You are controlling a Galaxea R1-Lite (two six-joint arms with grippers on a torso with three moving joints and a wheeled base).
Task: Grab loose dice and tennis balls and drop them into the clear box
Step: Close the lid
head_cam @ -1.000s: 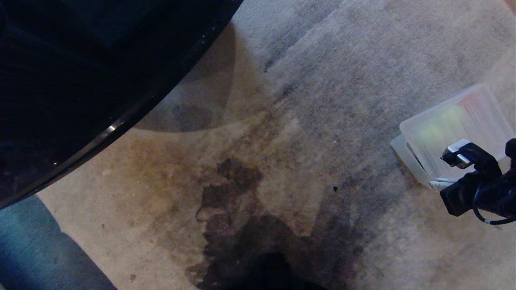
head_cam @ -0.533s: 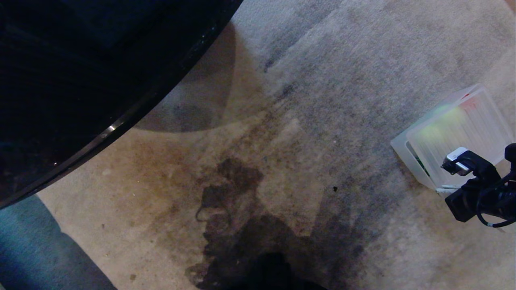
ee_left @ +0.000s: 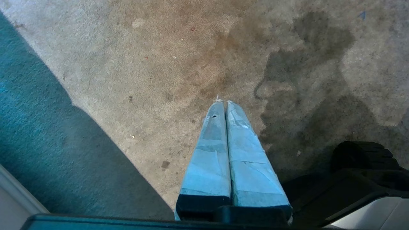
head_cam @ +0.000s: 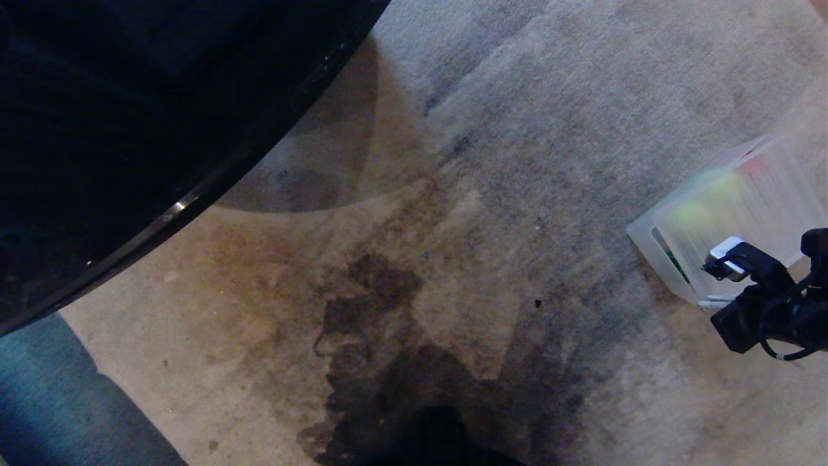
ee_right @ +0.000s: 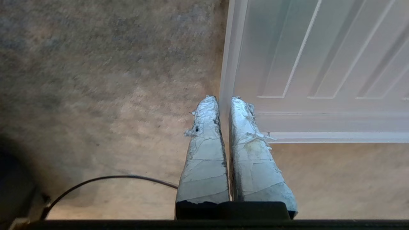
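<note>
Head view: the clear box [head_cam: 653, 241] sits on the carpet [head_cam: 491, 129] at the right edge, and a ribbed translucent lid [head_cam: 763, 200] lies tilted over it. Blurred yellow-green patches show through the plastic, probably tennis balls already inside, with a red smear near the far corner; no die can be made out with certainty. The right end effector [head_cam: 715, 299] reaches in from the lower right at the box's near corner. Compared with a second ago, the lid has swung: its near edge then overhung the box wall toward the robot, and now it sits lower and flatter, exposing the box's left wall. The arm's dark wrist has shifted slightly too. A dark curved piece of furniture [head_cam: 129, 129] fills the upper left. No loose dice or balls show on the visible carpet.

Left wrist view: the left end effector [ee_left: 222, 103] hangs over stained carpet, its blue-taped fingers [ee_left: 207, 153] pressed together and holding nothing. The arm looks parked.

Right wrist view: the right end effector [ee_right: 223, 99] has its taped fingers [ee_right: 204, 153] closed to a thin slit at the lid's [ee_right: 319, 64] corner edge. The rim seems to run into that slit, so it is probably pinching the lid.

My reading is that the lid is being closed or adjusted, so collection looks nearly finished.
</note>
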